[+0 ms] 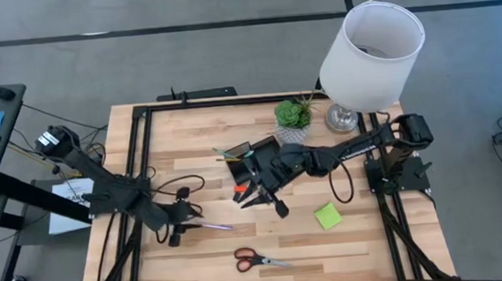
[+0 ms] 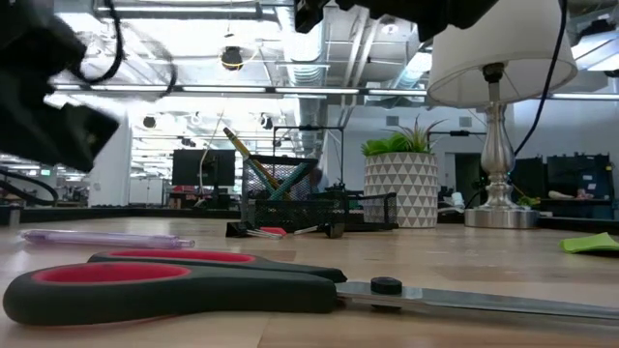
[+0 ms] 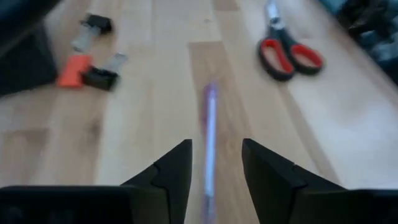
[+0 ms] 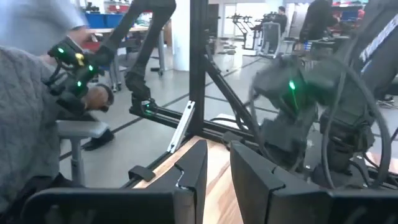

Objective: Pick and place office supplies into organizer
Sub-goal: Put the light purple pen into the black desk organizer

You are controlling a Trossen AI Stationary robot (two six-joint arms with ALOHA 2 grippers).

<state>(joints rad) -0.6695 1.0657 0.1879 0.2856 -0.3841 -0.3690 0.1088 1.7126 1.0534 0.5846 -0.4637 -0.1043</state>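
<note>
A purple pen [image 3: 210, 134] lies flat on the wooden table [image 1: 365, 248], and my left gripper [image 3: 216, 146] hangs low over its near end, open, one finger on each side of it. In the high view my left gripper [image 1: 179, 230] is at the table's left, the pen [image 1: 209, 225] pointing away from it. My right gripper [image 4: 217, 163] hovers level above mid-table [image 1: 262, 197], its fingers a little apart with nothing between them. The black organizer [image 1: 245, 153] stands behind it with pens leaning in it. Red-handled scissors [image 1: 258, 261] and a lime-green pad [image 1: 328, 215] lie flat.
An orange item [image 3: 71, 70] and black binder clips [image 3: 99, 78] lie near the organizer. A potted plant [image 1: 293, 114] and a white-shaded lamp [image 1: 371, 50] stand at the far right. A black frame [image 1: 141, 157] runs along the table's edges. A person sits beyond the table [image 4: 31, 112].
</note>
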